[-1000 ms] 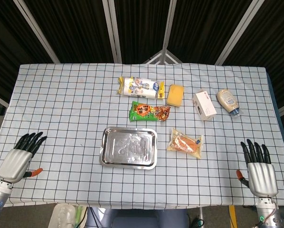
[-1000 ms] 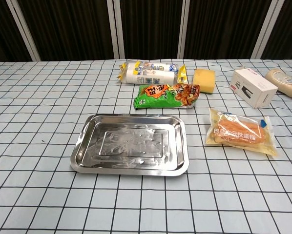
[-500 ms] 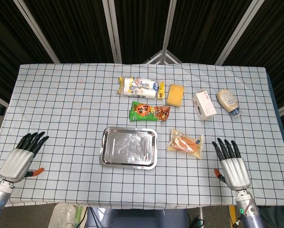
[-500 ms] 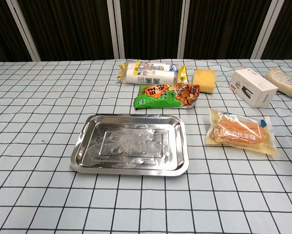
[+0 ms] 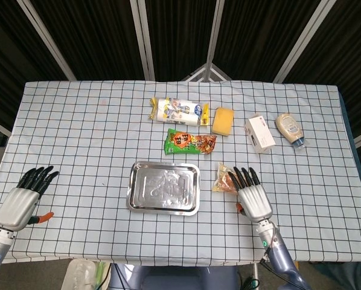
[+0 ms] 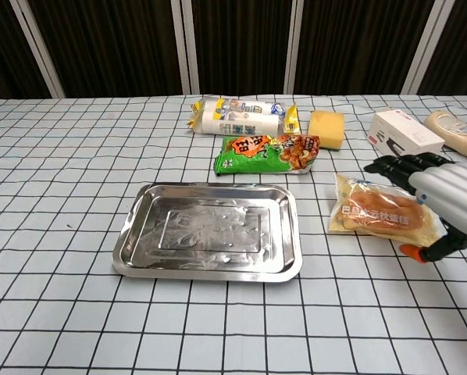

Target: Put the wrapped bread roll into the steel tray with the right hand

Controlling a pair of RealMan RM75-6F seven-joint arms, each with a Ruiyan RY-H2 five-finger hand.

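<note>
Bread roll (image 5: 227, 180), sealed in its clear wrapper, is lying flat on the checked desk (image 5: 78, 121) just right of the steel tray (image 5: 163, 187), apart from it. Its long axis is running roughly across the desk, tilted a little so the right end is sitting nearer the front edge; in the chest view (image 6: 383, 212) the printed label is facing up.

Compared with half a second ago, the right hand (image 5: 250, 194) is now hanging over the right end of the roll, having come in from nearer the front right corner. The roll, the tray and the other items are lying where they were. The left hand (image 5: 23, 196) is staying near the front left corner.

Fingers of the right hand are stretched out and apart, pointing toward the far edge, holding nothing; the chest view (image 6: 444, 201) shows them above the wrapper's right end, and I cannot tell whether they are touching it. The left hand is likewise spread and holding nothing.

Behind the tray, a green snack bag (image 5: 190, 142) is lying, with a white-wrapped pack (image 5: 177, 111), a yellow sponge (image 5: 222, 121), a white box (image 5: 259, 133) and a squeeze bottle (image 5: 290, 130) toward the far edge.
</note>
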